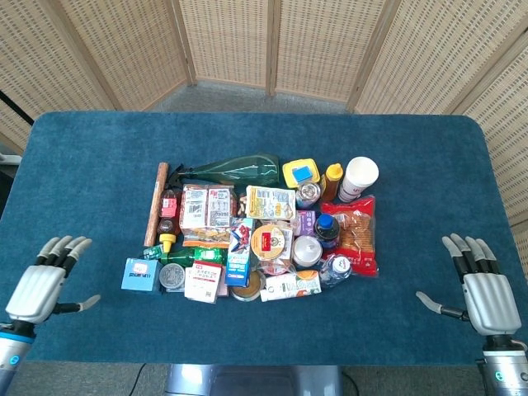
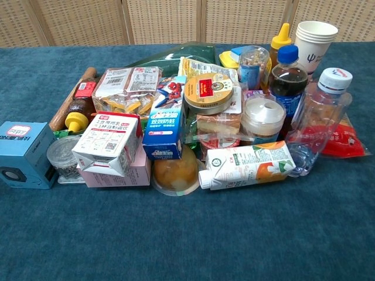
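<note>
Blue box [image 1: 140, 275] lies nearest the left hand [image 1: 39, 289]; both hands' fingers spread, holding nothing; right hand [image 1: 483, 297] apart

Bright, even overhead light in both views; shadows are soft and short, focus sharp throughout
</note>
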{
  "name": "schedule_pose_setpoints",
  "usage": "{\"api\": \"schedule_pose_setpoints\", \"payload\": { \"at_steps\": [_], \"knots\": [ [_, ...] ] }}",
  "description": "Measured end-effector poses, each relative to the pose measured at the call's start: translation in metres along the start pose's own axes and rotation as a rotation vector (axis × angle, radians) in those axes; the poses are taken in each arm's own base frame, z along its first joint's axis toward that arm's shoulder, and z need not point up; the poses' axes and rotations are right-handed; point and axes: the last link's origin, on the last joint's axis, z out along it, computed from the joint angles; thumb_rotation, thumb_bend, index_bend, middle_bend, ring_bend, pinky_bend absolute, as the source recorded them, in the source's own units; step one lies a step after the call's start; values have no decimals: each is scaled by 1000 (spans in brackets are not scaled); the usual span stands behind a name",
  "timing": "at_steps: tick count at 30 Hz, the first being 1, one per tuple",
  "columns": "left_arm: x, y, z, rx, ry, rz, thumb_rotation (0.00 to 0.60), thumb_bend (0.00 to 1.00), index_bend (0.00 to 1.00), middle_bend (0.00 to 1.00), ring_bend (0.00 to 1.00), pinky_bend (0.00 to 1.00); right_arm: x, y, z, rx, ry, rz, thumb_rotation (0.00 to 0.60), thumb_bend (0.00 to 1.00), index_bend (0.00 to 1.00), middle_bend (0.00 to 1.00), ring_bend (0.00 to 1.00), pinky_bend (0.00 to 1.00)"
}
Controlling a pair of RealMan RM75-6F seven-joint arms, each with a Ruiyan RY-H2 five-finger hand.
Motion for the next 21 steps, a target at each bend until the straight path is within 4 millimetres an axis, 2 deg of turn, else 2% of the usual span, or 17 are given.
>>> {"api": "schedule_pose_setpoints", "payload": {
  "at_steps": [8,11,13,17,19,21],
  "knots": [
    [-17,21,21,-67,-67,-21,429,68,56,125,85,0,1,3,-4,-6,8,9,215,96,0,0,0,0],
    [-22,28,29,-89,-93,-35,429,68,62,142,118,0,1,5,-6,-12,10,10,214,99,0,0,0,0],
    [-26,33,34,-103,-111,-48,462,69,88,169,186,0,2,6,-7,-17,13,11,215,98,0,0,0,0],
    [-31,42,42,-126,-140,-89,587,72,165,252,328,0,3,9,-9,-26,20,14,215,98,0,0,0,0],
    [-35,47,46,-139,-157,-103,600,91,222,314,407,5,3,10,-10,-30,20,17,213,99,0,0,0,0],
    [-39,53,50,-153,-168,-113,600,133,311,402,506,77,3,10,-10,-32,20,16,209,99,0,0,0,0]
  ]
}}
